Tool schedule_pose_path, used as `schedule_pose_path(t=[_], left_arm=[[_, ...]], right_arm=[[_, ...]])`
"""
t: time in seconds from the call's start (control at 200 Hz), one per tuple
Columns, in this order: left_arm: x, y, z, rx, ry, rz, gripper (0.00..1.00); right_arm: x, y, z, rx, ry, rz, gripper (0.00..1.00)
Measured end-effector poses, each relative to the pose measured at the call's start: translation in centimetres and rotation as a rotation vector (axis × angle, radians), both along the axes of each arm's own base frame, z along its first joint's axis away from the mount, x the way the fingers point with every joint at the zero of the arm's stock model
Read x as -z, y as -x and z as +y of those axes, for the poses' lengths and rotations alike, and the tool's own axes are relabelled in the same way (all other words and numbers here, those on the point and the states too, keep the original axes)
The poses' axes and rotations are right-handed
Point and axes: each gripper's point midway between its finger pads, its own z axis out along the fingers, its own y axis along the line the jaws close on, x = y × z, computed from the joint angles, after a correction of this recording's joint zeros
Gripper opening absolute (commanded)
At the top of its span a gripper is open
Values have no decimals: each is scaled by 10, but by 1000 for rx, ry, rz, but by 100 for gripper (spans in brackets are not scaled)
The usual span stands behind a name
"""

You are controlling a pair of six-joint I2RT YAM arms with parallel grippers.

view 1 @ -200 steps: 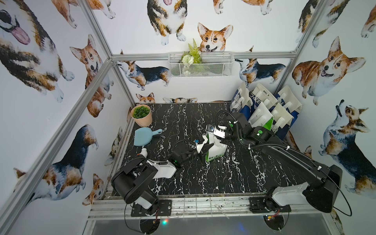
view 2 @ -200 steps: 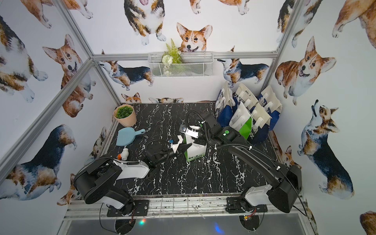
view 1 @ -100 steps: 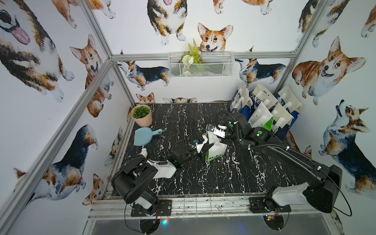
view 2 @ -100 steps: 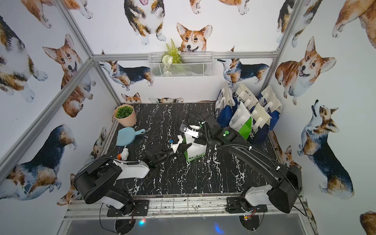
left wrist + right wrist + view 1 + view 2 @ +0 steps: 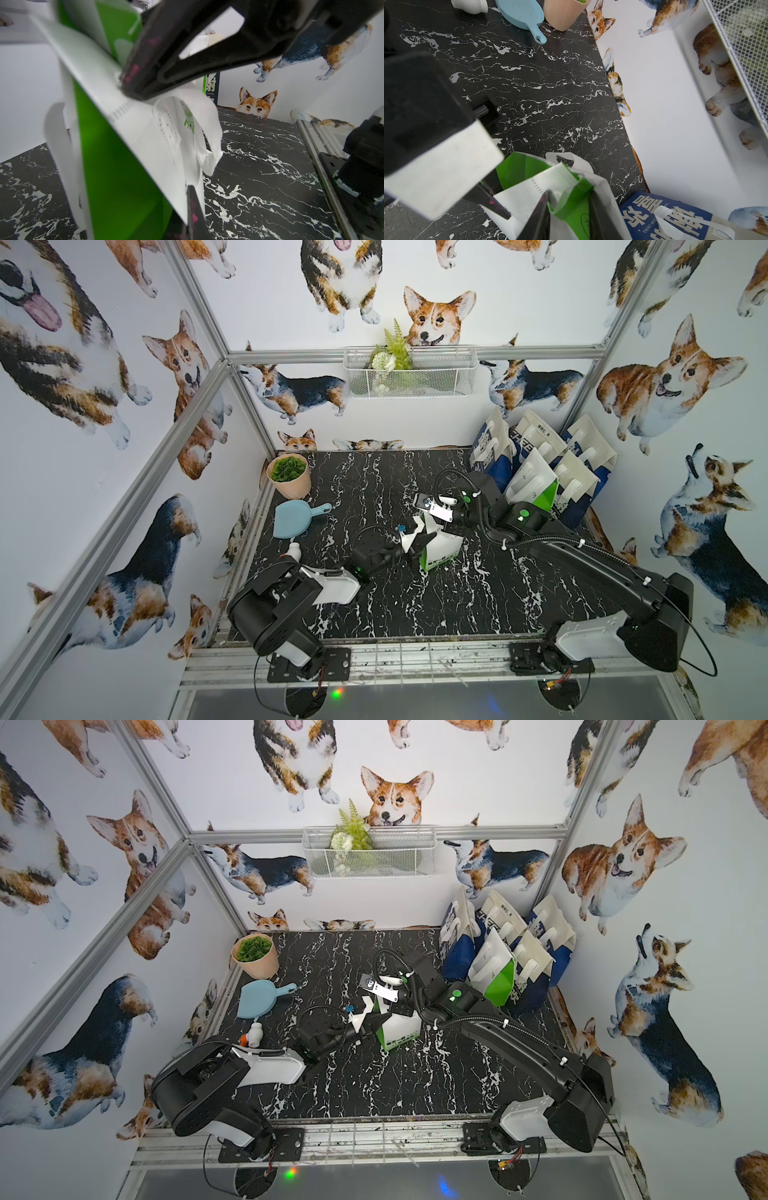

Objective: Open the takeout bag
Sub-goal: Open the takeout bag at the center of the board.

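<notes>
The takeout bag (image 5: 442, 549) (image 5: 401, 1031), white with green sides, stands upright mid-table. My left gripper (image 5: 424, 540) (image 5: 384, 1020) reaches in low from the left and is shut on the bag's near white wall (image 5: 145, 141), pinching it between its fingers (image 5: 194, 207). My right gripper (image 5: 440, 526) (image 5: 397, 1006) comes down from the right into the bag's mouth. Its jaws stand apart in the right wrist view (image 5: 570, 207), with a loose green fold (image 5: 571, 199) of the bag between them. One of its fingers (image 5: 166, 62) presses on the wall that the left gripper holds.
Several more takeout bags (image 5: 540, 464) stand packed at the back right, close behind the right arm. A peach plant pot (image 5: 289, 475), a blue scoop (image 5: 293, 519) and a small white bottle (image 5: 293, 551) line the left edge. A wire basket (image 5: 409, 373) hangs on the back wall.
</notes>
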Motion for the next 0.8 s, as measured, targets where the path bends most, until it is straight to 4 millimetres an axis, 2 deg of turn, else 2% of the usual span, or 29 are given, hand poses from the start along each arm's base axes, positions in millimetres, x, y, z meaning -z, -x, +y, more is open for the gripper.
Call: schedule_pose_path(t=[0.17,0.245,0.43,0.676,0.801], left_arm=[[0,-1,0,-4,0,0,0],[0,-1,0,-4,0,0,0],[0,-1,1,-7,0,0,0],[-4,0,0,0,10,-11,0],[-5,1,-1,6,13,-15,0]], right_arm=[[-1,-5,-2,20,7,-18,16],[1,-6,-3,28,18,-25,0],[-1,-7,-5,28,39,-45,0],[-28,-9,-17,16,126,-70,0],[-33,-9,-20,-1,180,-76,0]])
